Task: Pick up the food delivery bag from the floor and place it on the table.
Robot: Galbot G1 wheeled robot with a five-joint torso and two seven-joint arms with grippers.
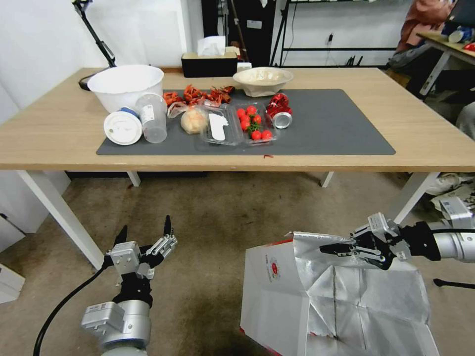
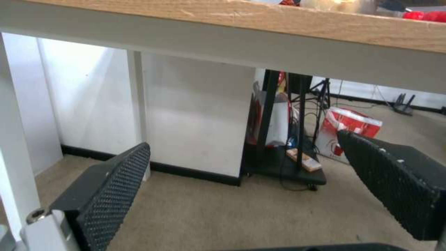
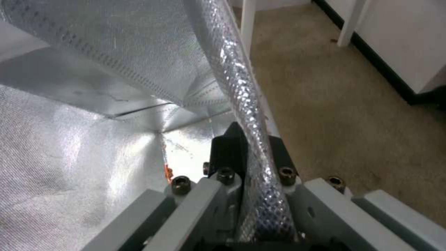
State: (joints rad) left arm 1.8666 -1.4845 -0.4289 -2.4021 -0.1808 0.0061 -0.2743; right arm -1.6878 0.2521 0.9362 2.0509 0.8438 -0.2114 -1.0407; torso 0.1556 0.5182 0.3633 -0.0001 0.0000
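The food delivery bag [image 1: 316, 301] hangs open above the floor [image 1: 217, 222] at lower right, white with a round red logo and a crinkly silver foil lining. My right gripper [image 1: 332, 248] is shut on the bag's foil top rim [image 3: 241, 104], one finger inside and one outside the wall. The bag's silver inside [image 3: 79, 115] spreads beside it. My left gripper [image 1: 144, 231] hangs open over the carpet at lower left, apart from the bag, its pads [image 2: 111, 188] wide. The table [image 1: 49, 133] with its dark grey mat [image 1: 336, 128] lies ahead.
On the mat sit a white bowl [image 1: 126, 86], cups [image 1: 152, 117], a clear tray of tomatoes [image 1: 255, 123], a can [image 1: 282, 118] and a beige bowl [image 1: 262, 79]. White table legs [image 1: 59, 212] flank the floor space. A red-and-white bag [image 2: 348, 129] lies far under the table.
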